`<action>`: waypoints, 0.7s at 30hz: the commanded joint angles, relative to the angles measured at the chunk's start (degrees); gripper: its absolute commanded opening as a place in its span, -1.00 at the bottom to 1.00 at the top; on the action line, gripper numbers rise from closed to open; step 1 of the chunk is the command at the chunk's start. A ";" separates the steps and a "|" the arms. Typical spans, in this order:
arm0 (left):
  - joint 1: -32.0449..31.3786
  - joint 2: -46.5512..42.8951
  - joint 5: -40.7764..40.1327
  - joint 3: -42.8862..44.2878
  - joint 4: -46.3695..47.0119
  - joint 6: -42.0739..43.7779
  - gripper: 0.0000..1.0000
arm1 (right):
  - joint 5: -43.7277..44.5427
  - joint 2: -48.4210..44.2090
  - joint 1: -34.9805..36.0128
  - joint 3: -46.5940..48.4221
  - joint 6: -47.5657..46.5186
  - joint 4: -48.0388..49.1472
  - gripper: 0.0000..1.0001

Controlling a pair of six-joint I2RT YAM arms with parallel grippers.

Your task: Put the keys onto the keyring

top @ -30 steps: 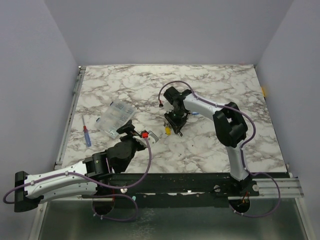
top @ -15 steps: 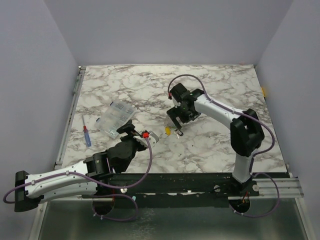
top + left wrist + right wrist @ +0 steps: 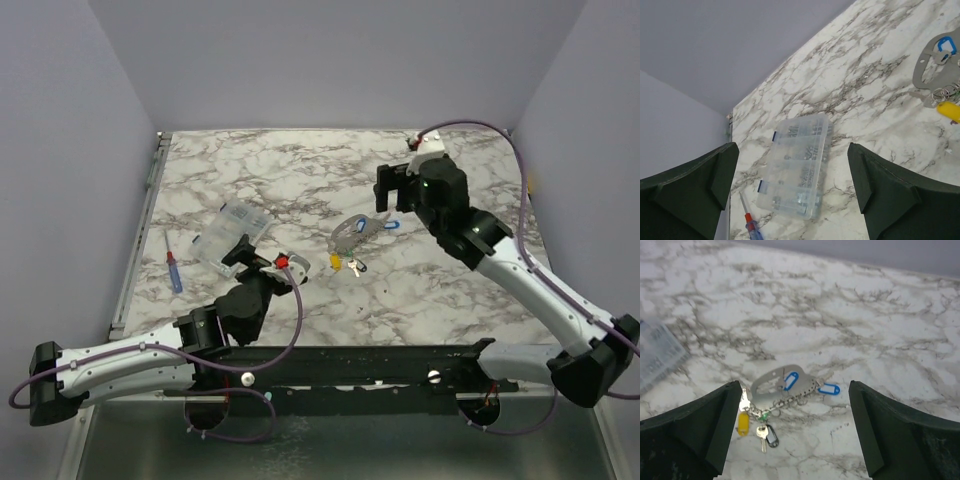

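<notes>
The keyring (image 3: 771,381) is a pale grey flat loop lying on the marble, seen also from above (image 3: 350,232) and at the left wrist view's right edge (image 3: 932,62). The keys hang along its lower edge on small rings: a yellow-tagged one (image 3: 742,423), a bare metal key (image 3: 761,432) beside a black tag, a green bit and two blue tags (image 3: 829,389). My right gripper (image 3: 795,415) hangs open, high above them, touching nothing. My left gripper (image 3: 792,172) is open too, high above the table, away from the keys.
A clear plastic compartment box (image 3: 232,237) lies left of the keys, right under my left gripper's view (image 3: 797,172). A screwdriver with a red and blue handle (image 3: 173,272) lies near the table's left rail (image 3: 140,235).
My right gripper opened, lifted off the key bunch and drew back up and to the right, leaving keyring and keys on the table. My left gripper opened wider.
</notes>
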 commanded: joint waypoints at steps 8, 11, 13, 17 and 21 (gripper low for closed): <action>6.24 -0.01 -4.00 -0.15 6.91 -7.02 0.98 | -0.62 -26.32 0.02 -18.82 -0.47 24.87 1.00; 10.44 0.48 -0.98 0.82 5.44 -12.64 0.98 | 1.61 -30.68 0.01 -21.58 -0.21 24.94 1.00; 14.88 1.93 2.99 1.83 3.11 -16.88 0.98 | 2.94 -32.54 0.02 -22.15 -0.11 23.31 1.00; 29.19 11.25 16.37 5.55 -5.01 -29.65 0.98 | 4.22 -35.02 0.08 -23.48 0.29 20.45 1.00; 43.89 15.88 24.20 11.30 -10.32 -40.14 0.98 | 3.69 -36.10 0.08 -23.97 0.77 18.95 1.00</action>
